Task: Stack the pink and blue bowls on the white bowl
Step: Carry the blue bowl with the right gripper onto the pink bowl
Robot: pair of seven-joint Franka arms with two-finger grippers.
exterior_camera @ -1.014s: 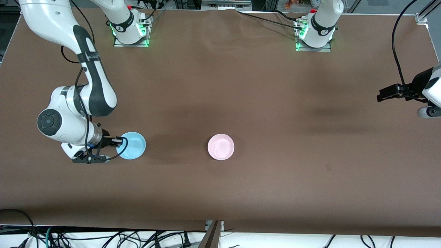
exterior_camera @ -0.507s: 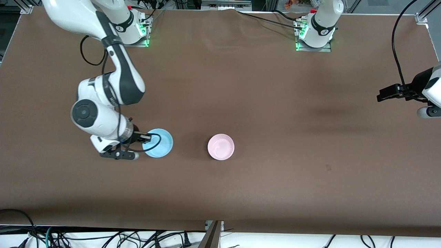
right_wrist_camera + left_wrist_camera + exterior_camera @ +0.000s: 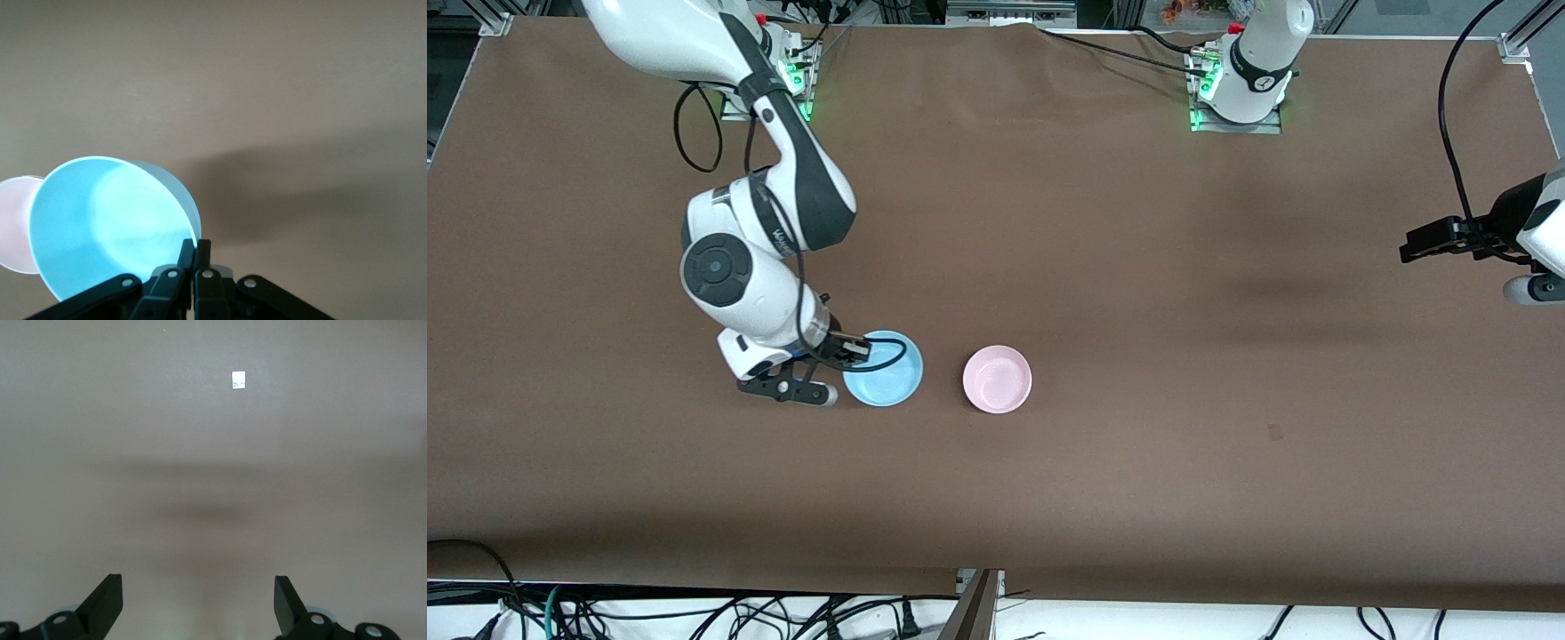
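The pink bowl (image 3: 997, 380) is seen resting on the brown desk (image 3: 1138, 267) near its middle. Just beside it, toward the right arm's end, the blue bowl (image 3: 883, 380) is gripped by its rim in the closed right hand (image 3: 855, 348), apart from the pink one. The left hand (image 3: 198, 603) is held fully open and empty over bare desk at the left arm's end, where that arm waits.
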